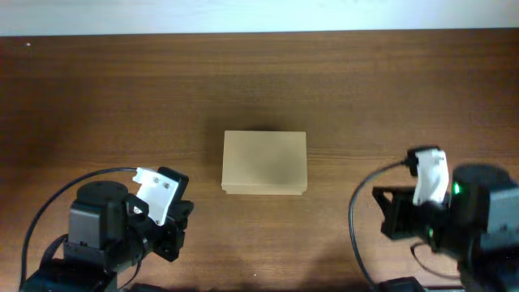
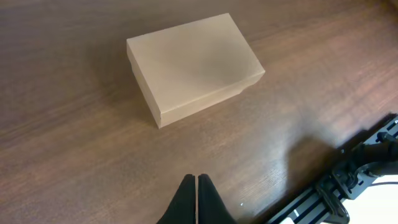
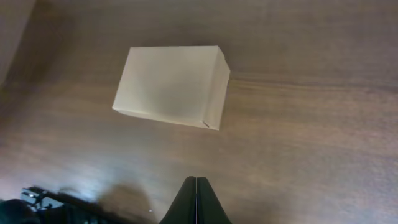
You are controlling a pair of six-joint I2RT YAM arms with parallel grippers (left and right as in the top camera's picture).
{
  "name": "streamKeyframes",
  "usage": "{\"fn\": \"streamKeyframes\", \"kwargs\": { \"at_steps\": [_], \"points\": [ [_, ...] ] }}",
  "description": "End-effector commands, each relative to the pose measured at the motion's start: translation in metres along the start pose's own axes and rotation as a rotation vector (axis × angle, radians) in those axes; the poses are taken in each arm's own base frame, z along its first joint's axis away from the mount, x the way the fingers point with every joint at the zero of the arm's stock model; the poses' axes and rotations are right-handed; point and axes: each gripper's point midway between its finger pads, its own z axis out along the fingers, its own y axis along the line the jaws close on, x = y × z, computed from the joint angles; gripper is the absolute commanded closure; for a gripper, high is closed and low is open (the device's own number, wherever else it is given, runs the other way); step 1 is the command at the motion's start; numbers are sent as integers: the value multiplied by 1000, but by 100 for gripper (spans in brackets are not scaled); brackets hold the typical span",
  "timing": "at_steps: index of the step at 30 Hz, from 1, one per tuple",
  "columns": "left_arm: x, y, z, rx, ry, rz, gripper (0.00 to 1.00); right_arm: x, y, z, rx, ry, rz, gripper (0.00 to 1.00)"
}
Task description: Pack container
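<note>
The tan container [image 1: 265, 162] sits flat in the middle of the brown bench [image 1: 122, 89], lid shut. The left arm [image 1: 130, 219] is by the front edge on one side & the right arm [image 1: 438, 203] on the other, both well apart from the box. Left jaws are pressed together w/ nothing in them. Right jaws too.

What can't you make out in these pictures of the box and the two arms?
- Inside of the container: it is closed in every view.
- The left gripper and right gripper: shut in the wrist views; overhead, their fingers are lost among dark housings.
- The dark hardware, left wrist view's lower right: cut off by the edge, blurred.
</note>
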Motion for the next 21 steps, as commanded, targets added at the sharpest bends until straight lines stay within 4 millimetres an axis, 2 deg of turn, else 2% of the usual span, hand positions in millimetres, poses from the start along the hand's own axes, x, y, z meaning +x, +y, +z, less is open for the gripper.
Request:
{"fn": "streamKeyframes", "kwargs": {
  "at_steps": [1, 2, 3, 4, 5, 6, 7, 8, 11, 21],
  "points": [
    [-3, -2, 0, 10, -14, 0, 80, 23, -14, 8, 43, 23, -1, 96],
    [-5, -2, 0, 9, -21, 3, 68, 31, -16, 9, 46, 34, 2, 96],
    [-7, -2, 0, 9, -27, 5, 52, 38, -19, 11, 49, 46, 6, 96],
    [-8, -2, 0, 9, -33, 8, 35, 45, -21, 13, 52, 66, 12, 82],
    [-10, -2, -1, 9, -39, 10, 0, 53, -23, 15, 58, 90, 20, 54],
    [-11, -2, -1, 9, -43, 11, 0, 61, -25, 15, 64, 118, 31, 33],
    [-10, -2, -1, 9, -40, 10, 0, 68, -27, 15, 72, 149, 39, 5],
    [-9, -2, 0, 9, -35, 9, 0, 76, -29, 15, 79, 180, 48, 1],
    [-5, -2, 0, 10, -22, 4, 0, 91, -32, 13, 93, 241, 66, 1],
    [-5, -2, 0, 10, -19, 3, 0, 91, -32, 13, 93, 243, 66, 1]
  ]
}}
